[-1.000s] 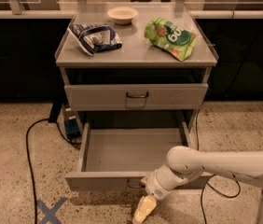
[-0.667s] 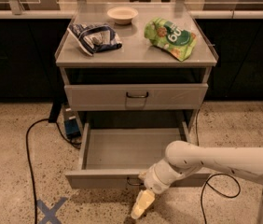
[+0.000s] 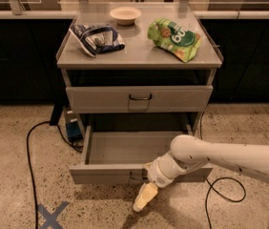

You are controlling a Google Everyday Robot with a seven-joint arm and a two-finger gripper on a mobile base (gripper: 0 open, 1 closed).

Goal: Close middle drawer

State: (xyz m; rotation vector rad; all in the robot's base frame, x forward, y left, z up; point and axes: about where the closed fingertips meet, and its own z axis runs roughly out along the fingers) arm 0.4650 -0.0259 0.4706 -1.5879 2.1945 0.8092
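Note:
The middle drawer (image 3: 101, 174) of the grey cabinet is pulled out, showing its shallow grey tray (image 3: 129, 149), which holds nothing I can see. Its small dark handle (image 3: 135, 177) is partly covered by my arm. My gripper (image 3: 144, 199) hangs just in front of and below the drawer front, near its centre, pointing down and left towards the floor. The white wrist (image 3: 163, 171) rests against the drawer front. The top drawer (image 3: 139, 98) above is closed. The lowest drawer is the open one.
On the cabinet top (image 3: 139, 56) lie a blue bag (image 3: 96, 38), a green snack bag (image 3: 175, 38) and a white bowl (image 3: 125, 15). Black cables run over the floor at left (image 3: 29, 147) and right (image 3: 220, 190). A blue tape cross (image 3: 52, 214) marks the floor.
My gripper and wrist have moved up and towards the cabinet. The middle drawer's front has slid in a little.

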